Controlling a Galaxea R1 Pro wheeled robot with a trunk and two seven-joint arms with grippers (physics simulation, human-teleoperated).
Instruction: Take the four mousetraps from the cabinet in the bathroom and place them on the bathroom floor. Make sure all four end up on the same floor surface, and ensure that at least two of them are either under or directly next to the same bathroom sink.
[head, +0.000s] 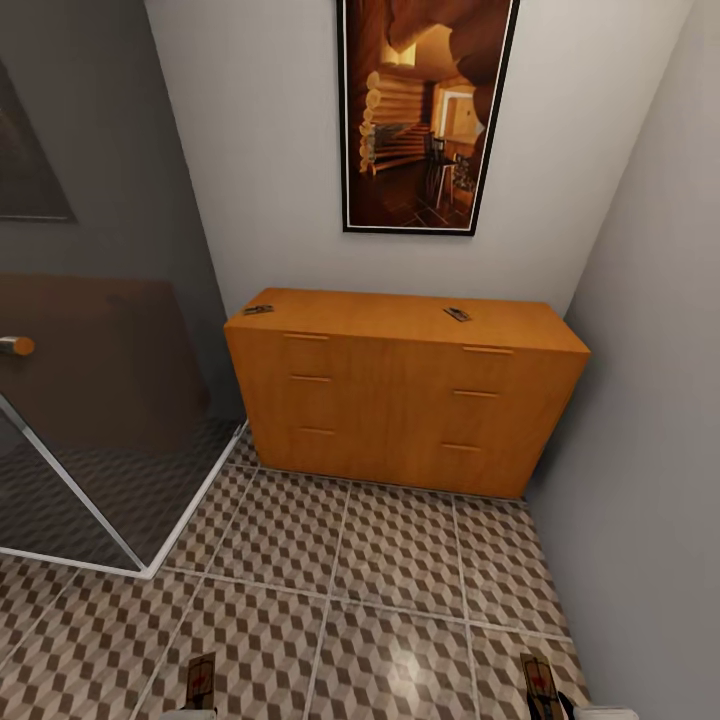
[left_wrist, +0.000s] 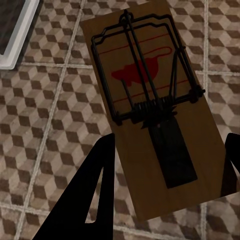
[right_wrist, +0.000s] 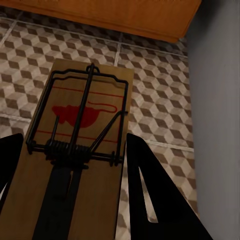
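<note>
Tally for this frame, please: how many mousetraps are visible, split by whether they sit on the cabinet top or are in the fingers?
On the cabinet top: 2, left mousetrap and right mousetrap
Between the left fingers: 1
Between the right fingers: 1
Total: 4

Head camera looks down and forward at the cabinet (head: 400, 395) from a few tiles back, while both wrist cameras hover close over the same cube-patterned bathroom floor (head: 380, 590).
</note>
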